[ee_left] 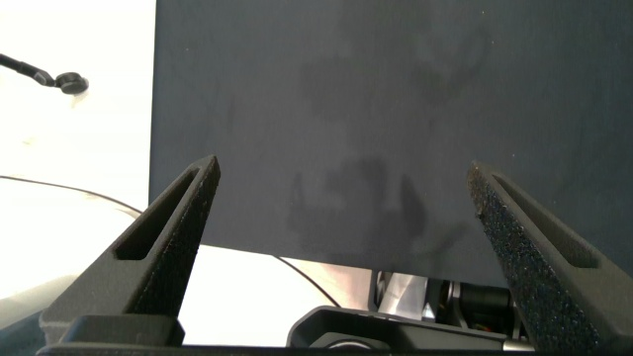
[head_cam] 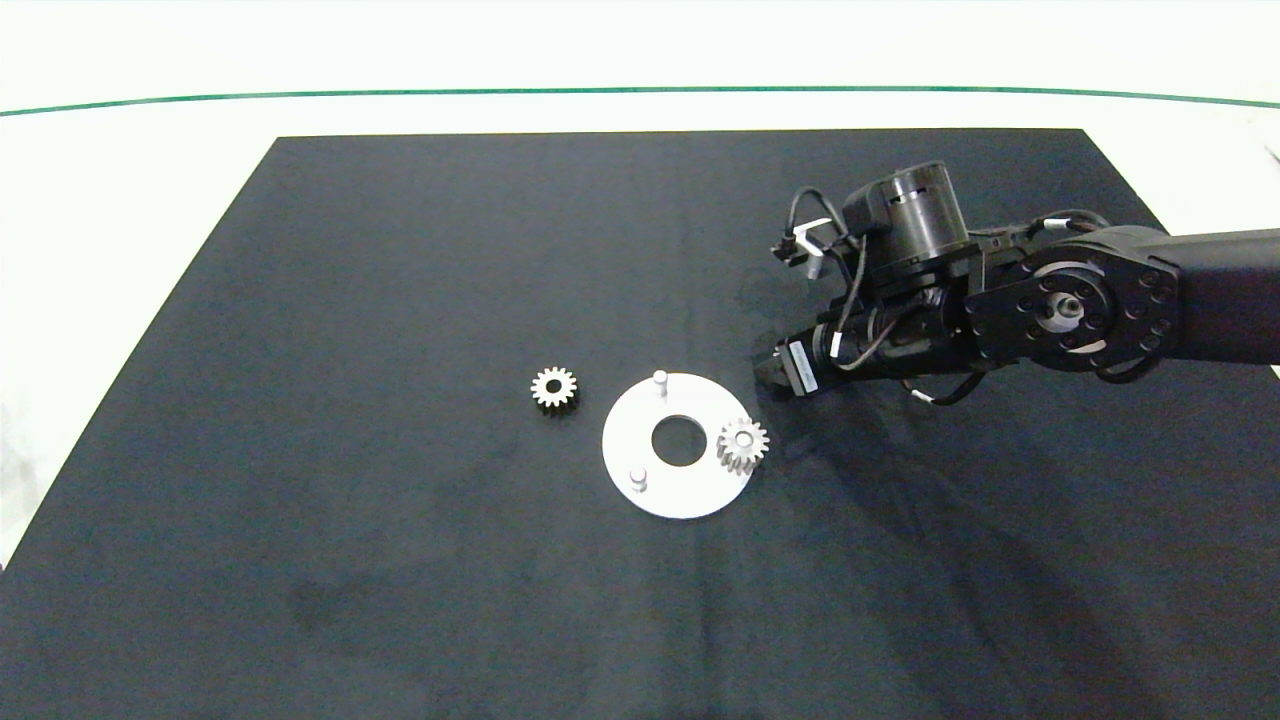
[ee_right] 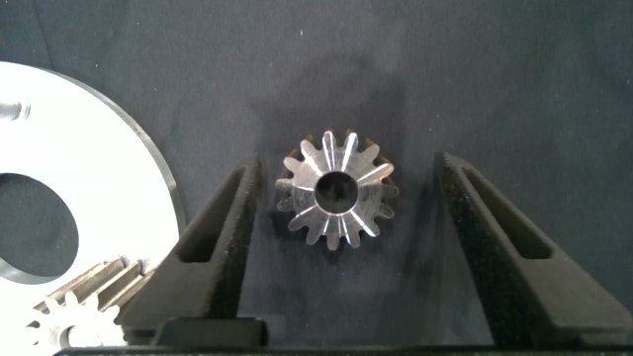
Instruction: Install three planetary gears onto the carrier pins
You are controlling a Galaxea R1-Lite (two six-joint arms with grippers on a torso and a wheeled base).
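A white round disc lies on the black mat. One silvery planetary gear sits on the carrier pin at the disc's right rim. Two carrier pins stand bare. A second gear lies flat on the mat left of the disc. In the right wrist view a third gear lies on the mat between the fingers of my open right gripper, with a gap on each side. The arm hides this gear in the head view. My left gripper is open and holds nothing.
The black mat covers most of the white table. A green line runs along the far side. In the left wrist view the mat's edge and a thin cable show.
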